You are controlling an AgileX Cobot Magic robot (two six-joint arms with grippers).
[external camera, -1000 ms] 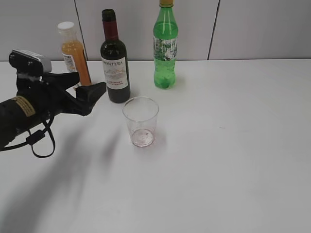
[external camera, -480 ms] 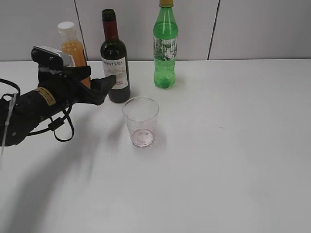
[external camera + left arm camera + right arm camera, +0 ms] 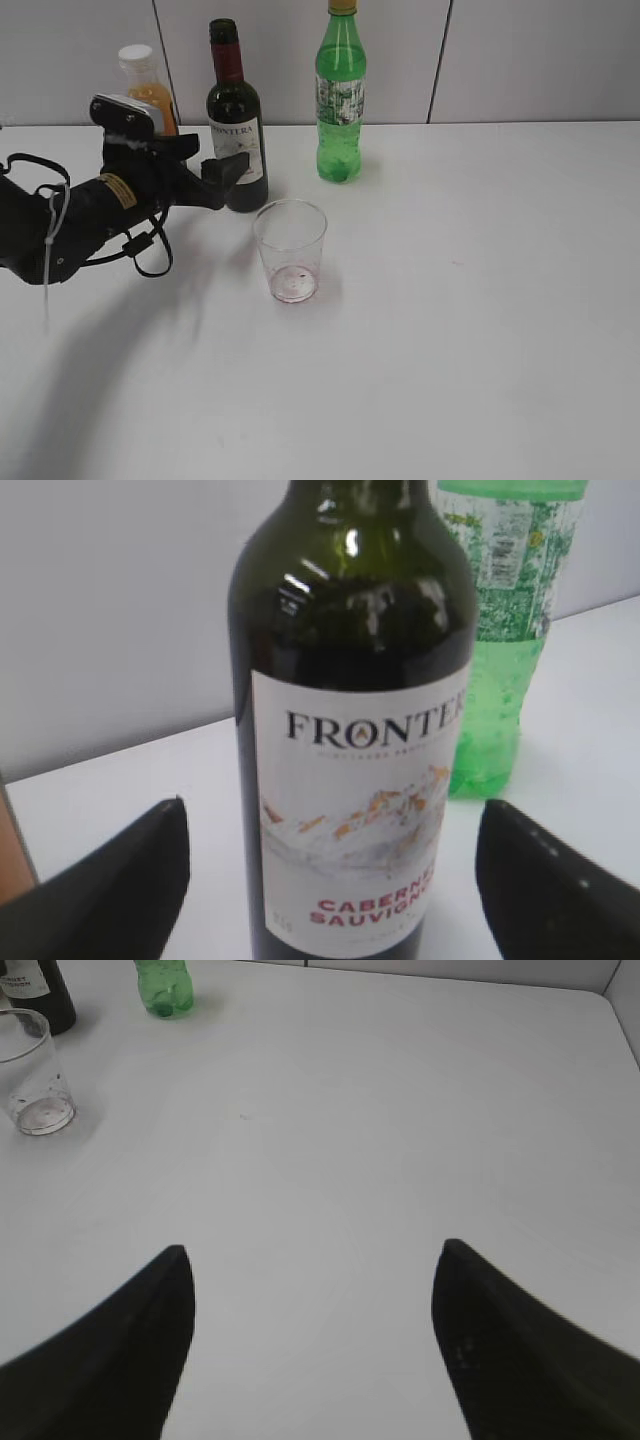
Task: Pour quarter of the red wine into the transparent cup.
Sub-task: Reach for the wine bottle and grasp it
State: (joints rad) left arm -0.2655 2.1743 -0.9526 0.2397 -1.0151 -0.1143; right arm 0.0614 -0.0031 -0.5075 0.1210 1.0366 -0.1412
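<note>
Three bottles stand along the back of the white table (image 3: pixel 480 330), in the upper left of the exterior view: an orange juice bottle (image 3: pixel 148 95) at the far left, the wine bottle (image 3: pixel 236 130) next to it, and a green soda bottle (image 3: pixel 341 95) further right. The wine bottle is upright, with maroon foil on its neck and a white label. Just in front of it, a little to the right and nearer the middle of the frame, stands the clear cup (image 3: pixel 290 250), upright, with a reddish trace at its bottom.

From the left edge, the left gripper (image 3: pixel 215 168) reaches in at label height, its dark fingertips right beside the wine bottle. In the left wrist view the bottle (image 3: pixel 350 720) fills the centre, and the two black fingers (image 3: pixel 120 890) sit wide apart in the lower corners, one on each side of it, neither touching the glass. The green bottle (image 3: pixel 500 650) shows behind on the right.

The right gripper (image 3: pixel 310 1350) hangs over bare table, its fingers spread apart and holding nothing; the cup (image 3: pixel 35 1075) sits in that view's upper left corner.
</note>
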